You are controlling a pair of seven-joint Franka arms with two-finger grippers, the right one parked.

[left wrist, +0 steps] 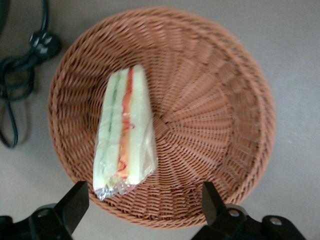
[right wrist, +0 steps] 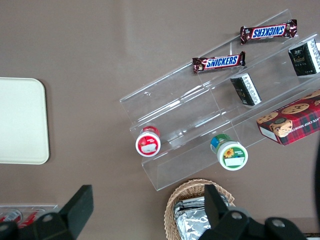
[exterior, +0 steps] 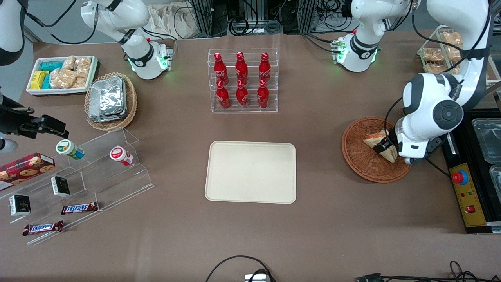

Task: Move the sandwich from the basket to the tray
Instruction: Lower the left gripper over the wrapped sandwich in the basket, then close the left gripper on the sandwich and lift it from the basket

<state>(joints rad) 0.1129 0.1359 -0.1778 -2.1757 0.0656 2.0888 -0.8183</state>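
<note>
My tool [left wrist: 142, 202] hangs above the basket [exterior: 358, 158], over the rim nearest the working arm's end of the desk [exterior: 332, 235]. Fingers [left wrist: 75, 202] spread apart, nothing between them. In the wrist view both fingertips sit clear of the wicker, not touching it. The sandwich [left wrist: 125, 132] lies in the basket [left wrist: 215, 120], off the centre, close to one side of the rim. It's wrapped in clear film, cut edge up, green and red layers showing. In the front view the sandwich [exterior: 373, 139] is partly covered by my arm. The tray [exterior: 250, 172] sits flat on the desk, well apart from the basket, toward the middle. Rack with 6 red bottles [exterior: 242, 80] stands farther from the front camera than the tray. Tan basket with foil packs [exterior: 109, 100] and white bin of snacks [exterior: 60, 74] lie toward the parked arm's end. Clear stepped shelf [exterior: 98, 176] with 2 Snickers bars [exterior: 78, 208] is there too.
</note>
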